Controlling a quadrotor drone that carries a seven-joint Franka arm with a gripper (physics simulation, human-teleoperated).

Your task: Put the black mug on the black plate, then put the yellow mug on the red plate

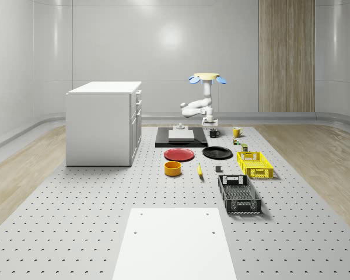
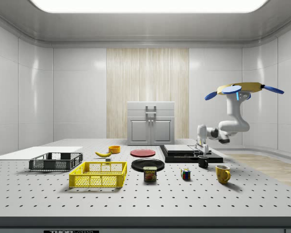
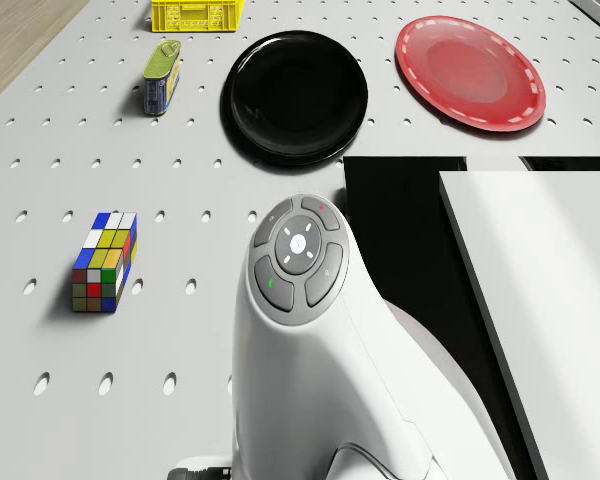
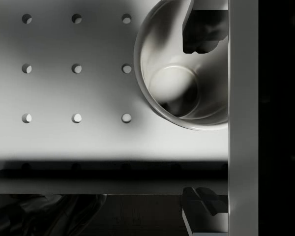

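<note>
- The quadrotor drone (image 2: 242,89), with yellow body and blue rotors, hovered above the far end of the perforated grey table (image 1: 76,204), near a flat black base carrying a white slab (image 1: 181,135).
- Its white arm (image 2: 228,127) bent down towards the side view's left, and the gripper (image 2: 202,150) hung just above the small black mug (image 2: 203,161).
- In the wrist view the fingers (image 4: 201,29) stood spread apart, one over the mug's open mouth, the other outside the rim, neither pinching it.
- The black mug stood upright on the table beside the black base, apart from the round black plate (image 1: 217,153).
- The yellow mug (image 1: 237,132) stood upright on the table, on the whole-scene view's right of the black mug.
- The round red plate (image 1: 179,154) lay bare just beside the black plate.
- A coloured puzzle cube (image 3: 104,262) and a small tin can (image 3: 161,76) sat near the black plate.
</note>
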